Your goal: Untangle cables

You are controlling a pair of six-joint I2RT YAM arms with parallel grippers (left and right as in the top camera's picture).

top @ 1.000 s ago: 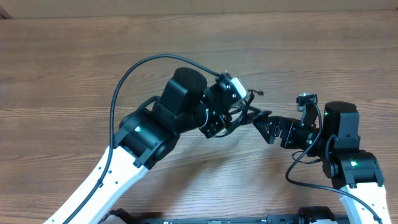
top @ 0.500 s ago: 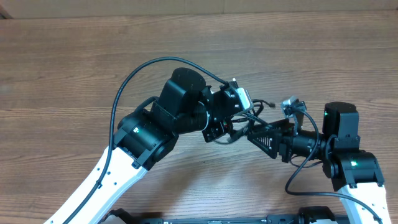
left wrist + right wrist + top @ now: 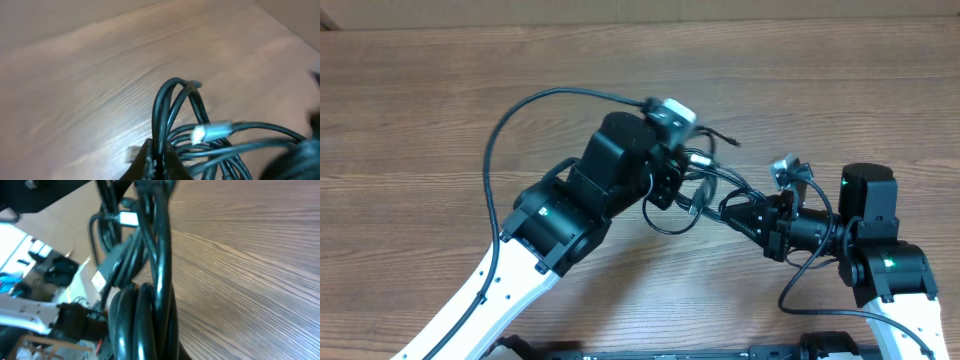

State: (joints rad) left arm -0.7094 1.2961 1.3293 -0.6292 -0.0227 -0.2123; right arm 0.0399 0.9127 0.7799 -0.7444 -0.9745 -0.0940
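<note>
Cables (image 3: 705, 186) bunched over middle of table (image 3: 440, 100), slung between the two arms. Left gripper (image 3: 156, 161) pinched tight on couple of strands, loop standing up out of jaws. Right gripper (image 3: 738, 208) closed as well. Looks clamped on thick part of bundle, though own fingers barely show in its wrist view. Bundle runs left-to-right between grippers, each right at one end, so next call is pulling apart along that line. Overhead gives arm spacing. Wrist views show silver plug (image 3: 212, 132) tucked among loops, hard to pick out from above.
</note>
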